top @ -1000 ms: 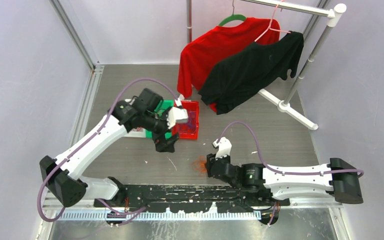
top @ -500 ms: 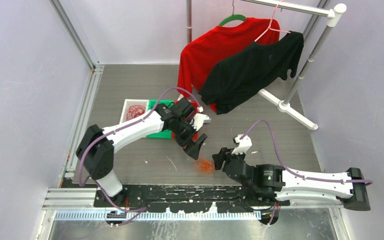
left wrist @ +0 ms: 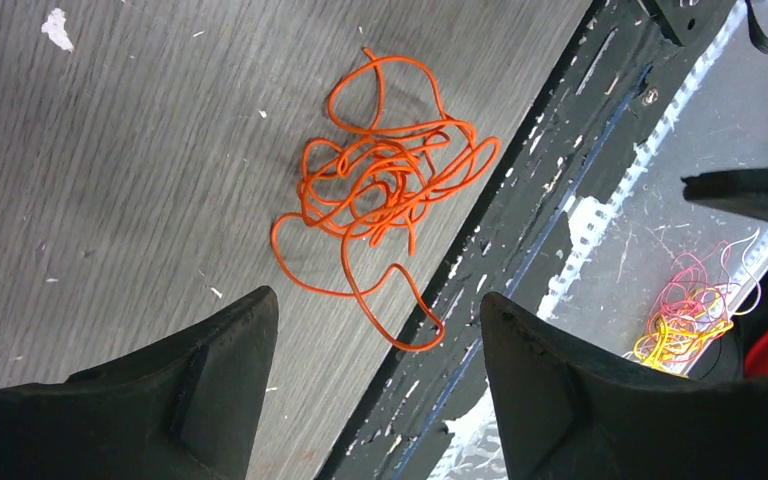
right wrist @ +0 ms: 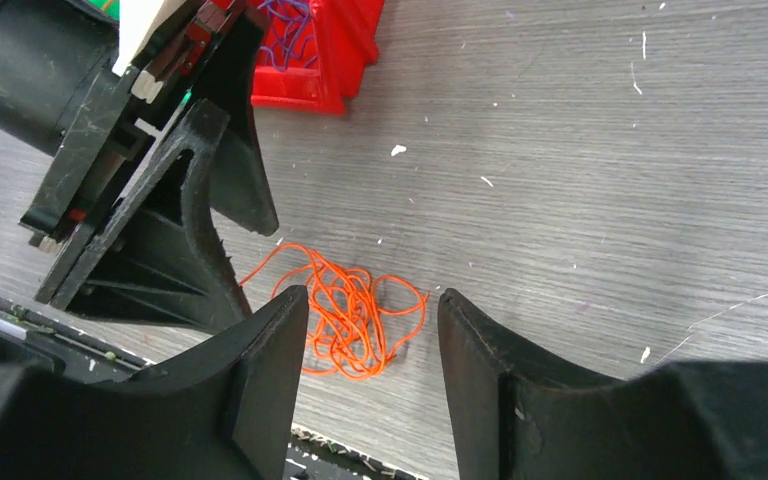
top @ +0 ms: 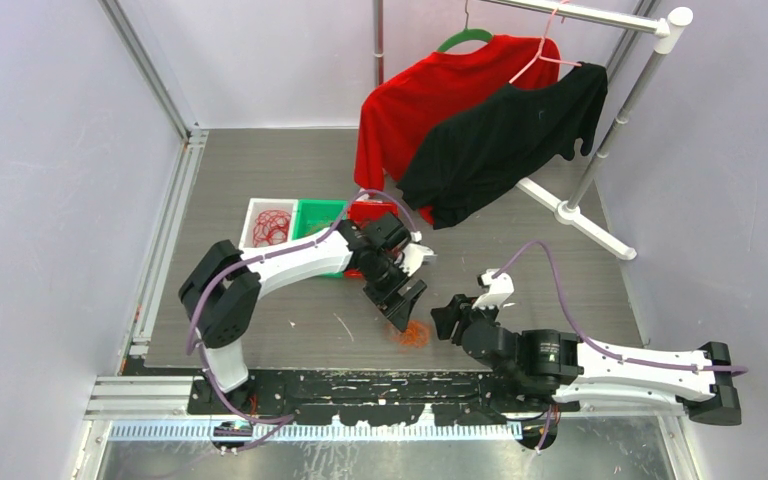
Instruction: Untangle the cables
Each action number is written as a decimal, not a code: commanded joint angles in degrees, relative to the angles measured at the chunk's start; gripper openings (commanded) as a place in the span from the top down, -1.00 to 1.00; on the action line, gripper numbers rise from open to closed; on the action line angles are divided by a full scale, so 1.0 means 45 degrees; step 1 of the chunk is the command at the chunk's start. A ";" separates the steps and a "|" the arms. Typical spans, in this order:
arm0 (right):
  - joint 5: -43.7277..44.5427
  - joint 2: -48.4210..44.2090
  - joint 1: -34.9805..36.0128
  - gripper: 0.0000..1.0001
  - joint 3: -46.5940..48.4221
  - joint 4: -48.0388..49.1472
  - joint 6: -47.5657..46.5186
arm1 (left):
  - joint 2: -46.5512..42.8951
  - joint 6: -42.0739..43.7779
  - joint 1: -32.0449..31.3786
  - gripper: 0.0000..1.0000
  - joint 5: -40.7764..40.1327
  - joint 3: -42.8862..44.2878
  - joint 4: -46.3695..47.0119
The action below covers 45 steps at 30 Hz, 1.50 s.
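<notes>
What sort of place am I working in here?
Probably a robot lab test cell: bare walls framed by aluminium posts, a clothes rack as a prop, and coloured sorting trays.

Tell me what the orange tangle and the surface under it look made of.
Orange cables: probably thin plastic-coated wire or cord. They look smooth and slightly glossy, and they hold springy open loops rather than lying limp.
Table: grey wood-grain laminate by the look, possibly vinyl. The finish is matte, with fine parallel streaks and scattered white flecks.

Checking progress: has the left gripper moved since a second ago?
Yes. The left gripper shifted right and nearer, away from the red bin, over the cables.
</notes>
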 commanded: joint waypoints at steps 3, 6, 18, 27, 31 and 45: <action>-0.0463 0.0020 -0.0032 -0.09 0.0479 -0.0613 0.0672 | 0.0143 -0.0082 -0.0088 -0.36 0.0475 0.0167 0.1031; -0.0531 0.0010 -0.0032 -0.06 0.0493 -0.0548 0.0524 | 0.0180 0.0157 -0.0146 0.02 0.0636 0.0272 0.1078; -0.0266 -0.1756 -0.0032 -0.10 0.0010 0.0116 -0.0327 | -0.1138 0.3783 -0.0134 1.00 0.1357 0.1509 -0.2206; -0.2349 -0.1103 -0.0032 -0.31 0.0210 0.4623 -0.4889 | -0.3242 0.6793 -0.0034 1.00 0.0945 0.4605 -0.6056; -0.3778 0.0547 -0.0033 -0.36 0.1076 0.6130 -0.6258 | -0.4213 0.7674 -0.0037 1.00 0.0444 0.4941 -0.6534; -0.6501 0.2526 -0.0032 -0.45 0.2070 0.9518 -0.7914 | -0.6415 0.8791 -0.0101 1.00 -0.0618 0.5834 -0.5956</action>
